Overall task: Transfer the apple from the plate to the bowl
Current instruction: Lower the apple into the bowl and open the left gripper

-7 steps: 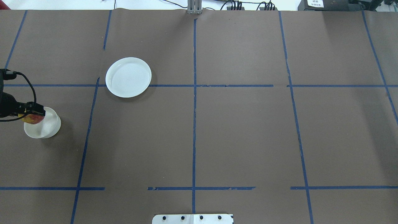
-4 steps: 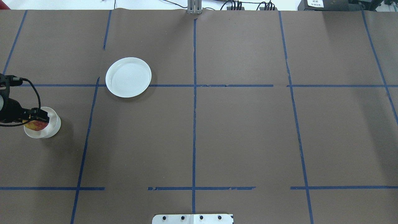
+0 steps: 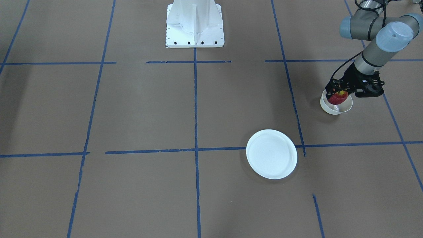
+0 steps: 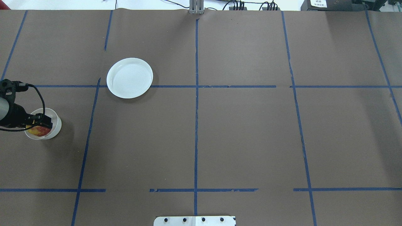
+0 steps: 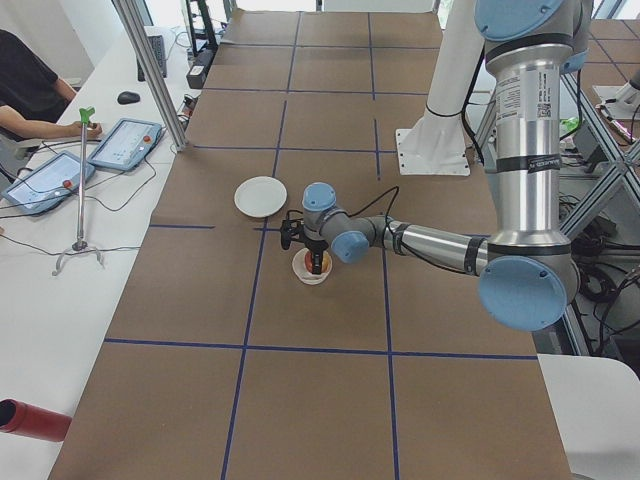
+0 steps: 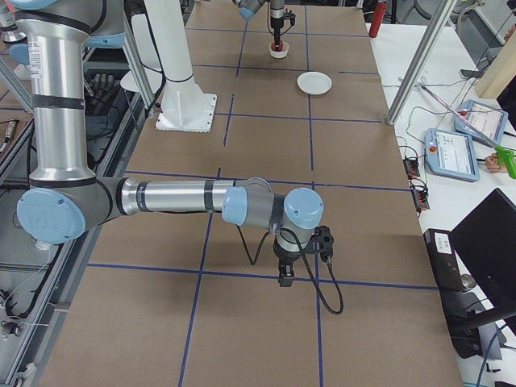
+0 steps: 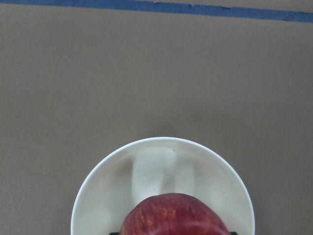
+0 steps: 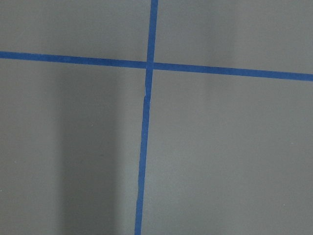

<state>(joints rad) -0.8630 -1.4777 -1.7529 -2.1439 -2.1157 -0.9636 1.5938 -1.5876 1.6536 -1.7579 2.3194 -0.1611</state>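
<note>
Holding the apple (image 3: 337, 97) between my left jaws, I have it over the bowl (image 3: 331, 110), at about rim height as the front-facing view shows it. The overhead view adds what that one cannot: the apple (image 4: 37, 131) lies within the bowl's (image 4: 57, 126) circle, toward the side nearer my base, half hidden under my black fingers. My left wrist view shows the bowl's (image 7: 98, 196) bare inside beyond the apple's (image 7: 171, 215) red top. I cannot tell from any view whether the fruit touches the bottom, though it seems to hang just clear.

The plate (image 4: 129, 78) sits on the tabletop (image 4: 238, 135), well apart from the bowl and across a tape line.

My right jaws show only in the exterior right view, pointing down over the tabletop; I cannot tell how wide they stand. My right wrist view shows just a tape cross (image 8: 149, 64).
</note>
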